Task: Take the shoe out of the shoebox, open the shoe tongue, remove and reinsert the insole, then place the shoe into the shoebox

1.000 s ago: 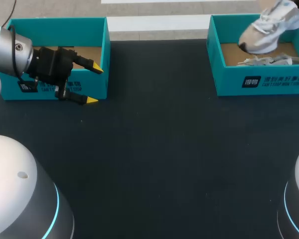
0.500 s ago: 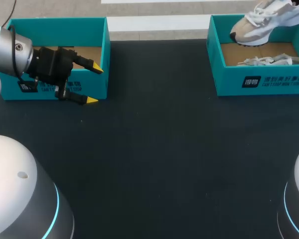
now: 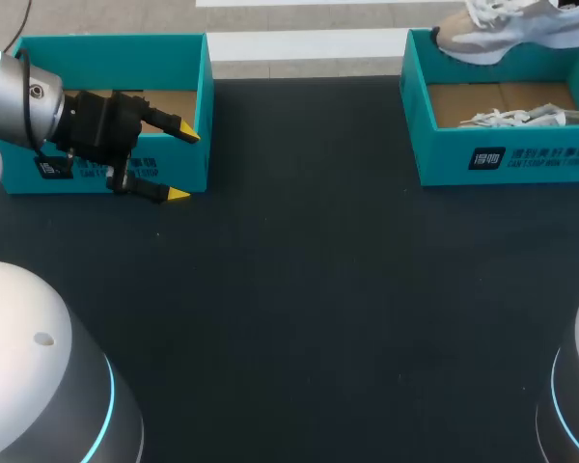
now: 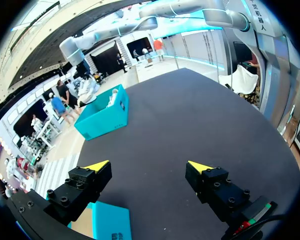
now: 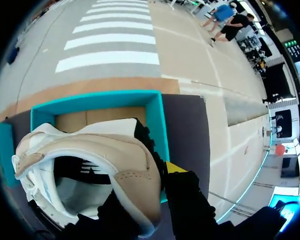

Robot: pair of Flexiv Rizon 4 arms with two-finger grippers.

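Clamped on the shoe (image 5: 90, 150), the right gripper (image 5: 151, 189) should clear the shoebox (image 5: 90, 96) wall; the left gripper's (image 3: 182, 164) fingers stand apart.

Head view: light is even and diffuse, from overhead as far as I can tell. The matte dark bench (image 3: 299, 289) soaks it up, with no glare and hardly any shadow. The shoe (image 3: 511, 29) is the brightest thing, its white parts nearly washed out. The glossy arm housings (image 3: 39, 376) carry soft highlights.

Left wrist view: bright. The bench has a pale sheen and its edges bow. The yellow tips of the left end effector (image 4: 147, 165) are vivid and its black bodies dark.

Right wrist view: the shoe sits close to the lens and soft, its opening in deep shadow. The right end effector (image 5: 157, 185) is mostly silhouette (one yellow tip catches light).
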